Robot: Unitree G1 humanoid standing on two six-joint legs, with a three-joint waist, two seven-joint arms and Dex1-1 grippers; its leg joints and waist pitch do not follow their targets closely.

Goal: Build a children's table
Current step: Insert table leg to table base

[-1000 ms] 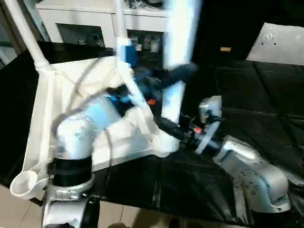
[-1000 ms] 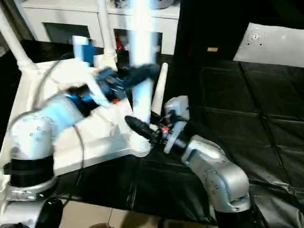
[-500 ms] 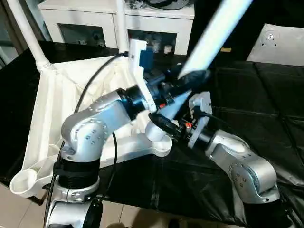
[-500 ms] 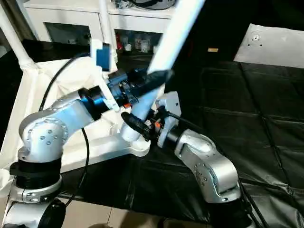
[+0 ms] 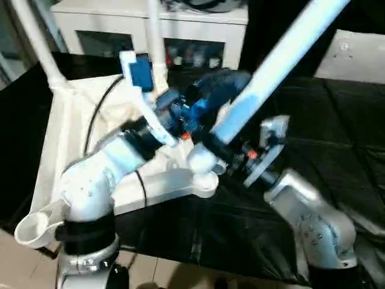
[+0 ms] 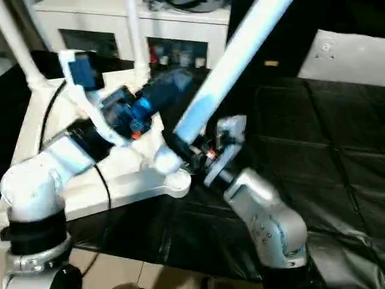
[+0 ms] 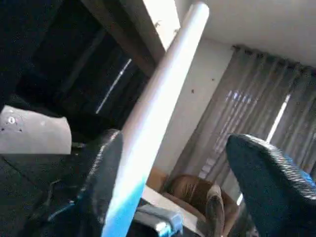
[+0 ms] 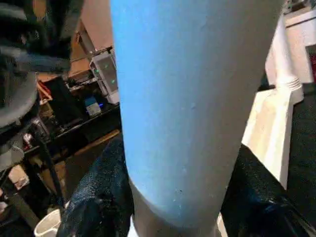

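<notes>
Left eye view: my right pincer grips the thick end of a white leg just above the near corner socket of the upturned table top, which lies on the black-covered bench. The leg leans hard toward the far right. My left pincer hangs beside the shaft higher up. Step in hand, I judge: seating and screwing this leg into its socket. Next move calls for bringing it upright over the socket before turning.

Right eye view: two legs already stand in the far corners, leg at far left and second far leg; white cabinet behind.

Left wrist view: my left fingers stand spread wide, the leg passing along one of them, the other well apart. Released, not clamping.

Right wrist view: black fingers sit on both sides of the leg's base, clenched on it.

Against the earlier frames: the leg was nearly upright a second ago and has tipped over to the right since; left pincer was closer around the shaft, now wider.
</notes>
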